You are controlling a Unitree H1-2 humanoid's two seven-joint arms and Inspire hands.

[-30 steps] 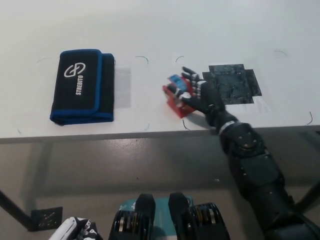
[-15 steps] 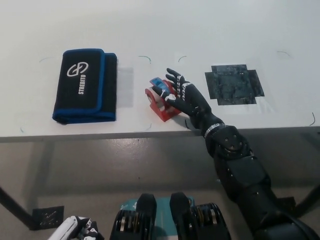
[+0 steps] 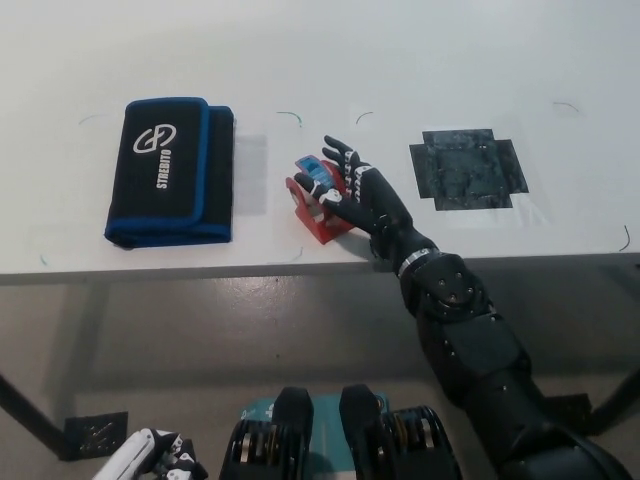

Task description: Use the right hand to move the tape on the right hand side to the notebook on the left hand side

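The tape (image 3: 313, 212) is a red dispenser with a blue part on top. It stands on the white table (image 3: 200, 255) near the front edge, about midway across the picture. My black right hand (image 3: 360, 196) lies over its right side with fingers wrapped on it, holding it. The notebook (image 3: 170, 170), black with a blue border and a white logo, lies flat to the left, a short gap away from the tape. My white left hand (image 3: 150, 463) rests low at the picture's bottom left, mostly cut off.
A dark square patch (image 3: 465, 168) marks the table to the right of my hand. Thin pen marks (image 3: 289, 115) are drawn on the tabletop around the middle. The table's front edge runs just below the tape.
My right hand has carried the tape leftwards along the table, away from the dark patch and closer to the notebook. The notebook has stayed put.
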